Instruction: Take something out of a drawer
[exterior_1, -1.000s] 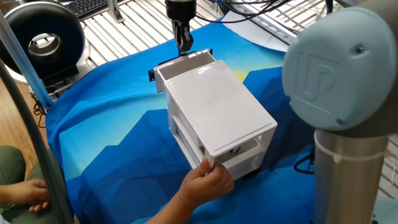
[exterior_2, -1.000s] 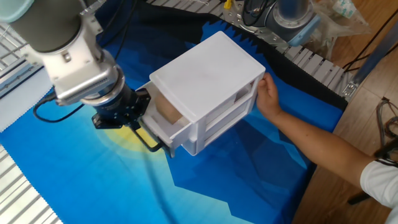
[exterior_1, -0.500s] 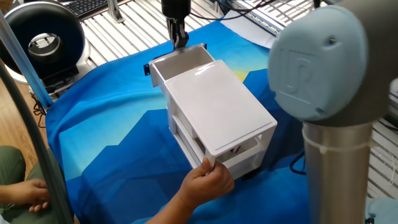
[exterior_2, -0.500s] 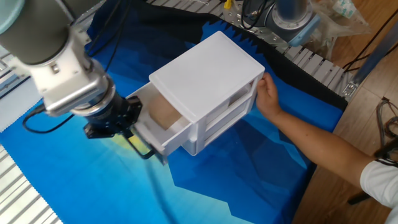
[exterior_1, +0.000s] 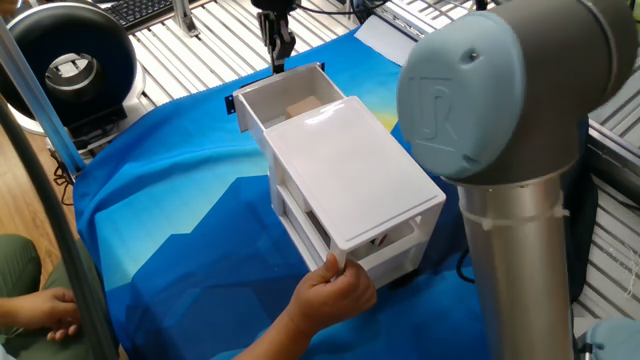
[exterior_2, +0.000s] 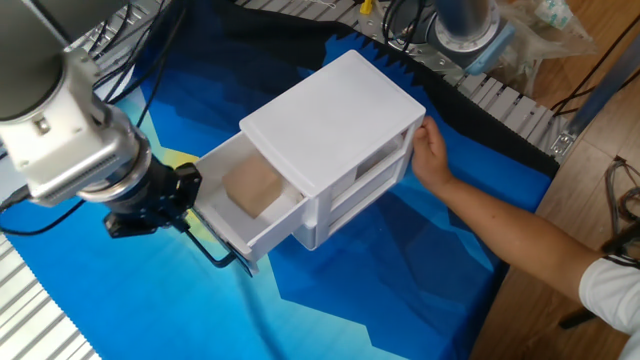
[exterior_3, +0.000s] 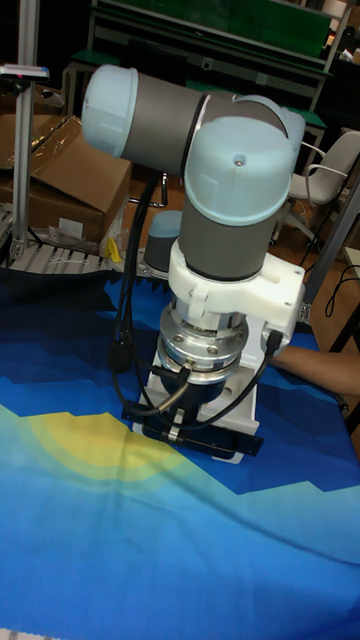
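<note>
The white cabinet (exterior_1: 350, 175) (exterior_2: 335, 115) stands on a blue cloth. Its top drawer (exterior_1: 262, 100) (exterior_2: 225, 215) is pulled well out. Inside lies the tan cube (exterior_1: 303, 106) (exterior_2: 251, 188), uncovered and touched by nothing. My gripper (exterior_1: 279, 62) (exterior_2: 185, 208) (exterior_3: 178, 428) is in front of the drawer, shut on its black handle (exterior_1: 232, 104) (exterior_2: 222, 258) (exterior_3: 215, 441). In the tall fixed view my arm hides the cube and part of the drawer.
A person's hand (exterior_1: 335, 290) (exterior_2: 430, 155) holds the cabinet's back corner. A round black device (exterior_1: 65, 65) stands at the far left. Metal slats (exterior_1: 200, 35) surround the cloth. A cardboard box (exterior_3: 60, 190) sits behind the arm.
My gripper has moved away from the cabinet with the handle, pulling the drawer further out. The tan cube, mostly under the cabinet top before, now shows fully.
</note>
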